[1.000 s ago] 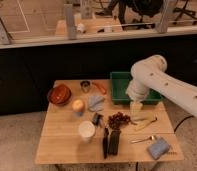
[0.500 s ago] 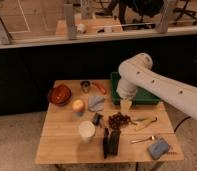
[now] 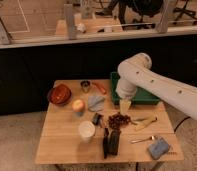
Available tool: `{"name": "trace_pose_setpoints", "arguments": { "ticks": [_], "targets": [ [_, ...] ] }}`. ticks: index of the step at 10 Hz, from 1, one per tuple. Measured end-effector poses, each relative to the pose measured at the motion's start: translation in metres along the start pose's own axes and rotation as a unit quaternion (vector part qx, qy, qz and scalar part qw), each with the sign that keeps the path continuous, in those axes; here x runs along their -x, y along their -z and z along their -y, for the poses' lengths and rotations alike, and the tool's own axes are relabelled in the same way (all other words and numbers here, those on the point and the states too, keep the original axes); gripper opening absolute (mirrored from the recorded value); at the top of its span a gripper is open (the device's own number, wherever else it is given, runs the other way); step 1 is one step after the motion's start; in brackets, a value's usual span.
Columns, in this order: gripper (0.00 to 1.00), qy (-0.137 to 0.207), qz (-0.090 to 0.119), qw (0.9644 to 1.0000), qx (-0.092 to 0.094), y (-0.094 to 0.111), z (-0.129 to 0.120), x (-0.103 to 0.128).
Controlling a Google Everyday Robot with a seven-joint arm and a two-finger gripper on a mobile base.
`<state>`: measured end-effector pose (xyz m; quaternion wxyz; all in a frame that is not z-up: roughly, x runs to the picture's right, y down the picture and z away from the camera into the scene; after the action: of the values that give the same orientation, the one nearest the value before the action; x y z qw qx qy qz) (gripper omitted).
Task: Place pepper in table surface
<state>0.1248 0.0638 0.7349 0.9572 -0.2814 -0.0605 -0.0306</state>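
No words, numbers, labels or signs can be read anywhere here. The gripper [image 3: 124,106] hangs over the right, far part of the table surface [image 3: 62,145], just on the near side of the green bin [image 3: 149,99]. No writing can be read on it. None can be read on the bin or the table either.

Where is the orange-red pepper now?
In camera view, the small orange-red pepper lies near the far edge of the light wooden tabletop, between the small metal cup and the green plastic bin; the gripper hangs in front of that bin.
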Motion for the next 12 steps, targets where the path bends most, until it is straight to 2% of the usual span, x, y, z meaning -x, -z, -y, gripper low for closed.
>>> {"name": "trace_pose_setpoints", "arguments": {
  "ticks": [2, 5, 6, 9, 10, 12],
  "targets": [
    [0.80, 0.001, 0.008, 0.9999, -0.013, -0.004, 0.021, 0.003],
    [0.80, 0.005, 0.013, 0.9994, -0.031, -0.017, 0.089, 0.008],
    [0.80, 0.006, 0.015, 0.9993, -0.034, -0.028, 0.118, 0.012],
    [0.80, -0.002, 0.012, 0.9988, -0.047, -0.057, 0.175, 0.021],
    [0.80, -0.009, 0.010, 0.9984, -0.055, -0.064, 0.189, 0.022],
    [0.80, -0.013, 0.010, 0.9982, -0.057, -0.066, 0.193, 0.022]
  ]
}}
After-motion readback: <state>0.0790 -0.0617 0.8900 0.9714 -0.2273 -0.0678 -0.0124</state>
